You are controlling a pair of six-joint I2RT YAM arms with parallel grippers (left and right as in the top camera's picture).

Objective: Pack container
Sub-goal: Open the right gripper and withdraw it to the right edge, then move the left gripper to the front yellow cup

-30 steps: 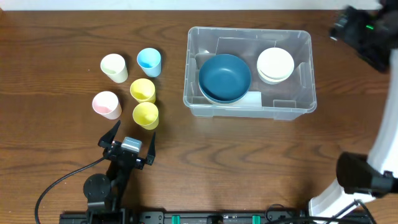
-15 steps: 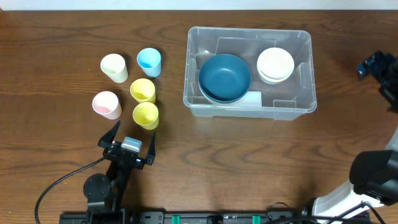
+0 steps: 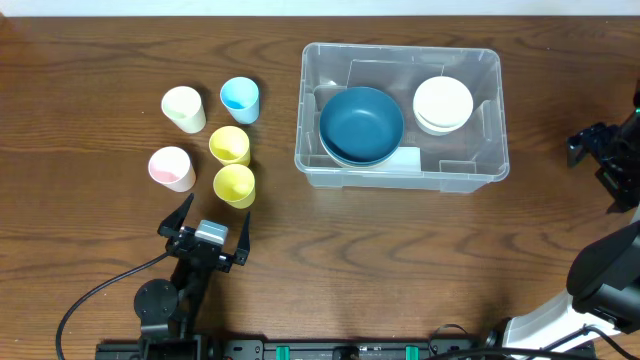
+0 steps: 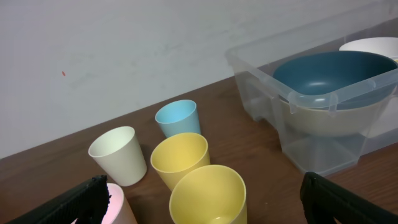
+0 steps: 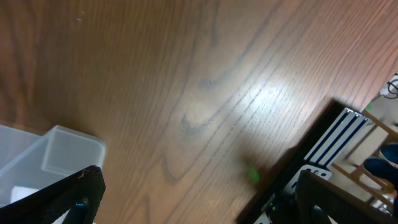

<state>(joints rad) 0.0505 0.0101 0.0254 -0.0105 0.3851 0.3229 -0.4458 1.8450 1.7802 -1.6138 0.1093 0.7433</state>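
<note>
one container (image 3: 400, 47) sits on the far right-centre part of the wooden table (image 3: 90, 40), well apart from both arms. it is a large rectangular bin of clear, smooth plastic with a rounded rim, moulded inner corners and a pale label (image 3: 405, 160) on its near wall.

inside it there are two groups of bowls. on the left lies one dark blue bowl (image 3: 361, 124), round and matte, with a second bowl nested under it; the lower one's colour is hard to judge through the plastic. on the right is a stack of white bowls (image 3: 443, 104), round and smaller; at least two rims show, and the exact number cannot be told.

five cups stand upright in a loose cluster left of the bin, all plain, smooth, tapered plastic: one cream cup (image 3: 183, 108), one light blue cup (image 3: 240, 98), two yellow ones, the farther yellow cup (image 3: 229, 146) and the nearer yellow cup (image 3: 234, 184) just beside each other, and one pink cup (image 3: 171, 168).

there are two claws. the left gripper (image 3: 213, 215) rests near the yellow cups with its black fingers spread wide and nothing between them. the right gripper (image 5: 199, 196) is at the table's right edge, beside the bin's corner, its jaws likewise wide apart and empty.

one black cable (image 3: 90, 295) curves from the left gripper's wrist across the dark, grained wood.
</note>
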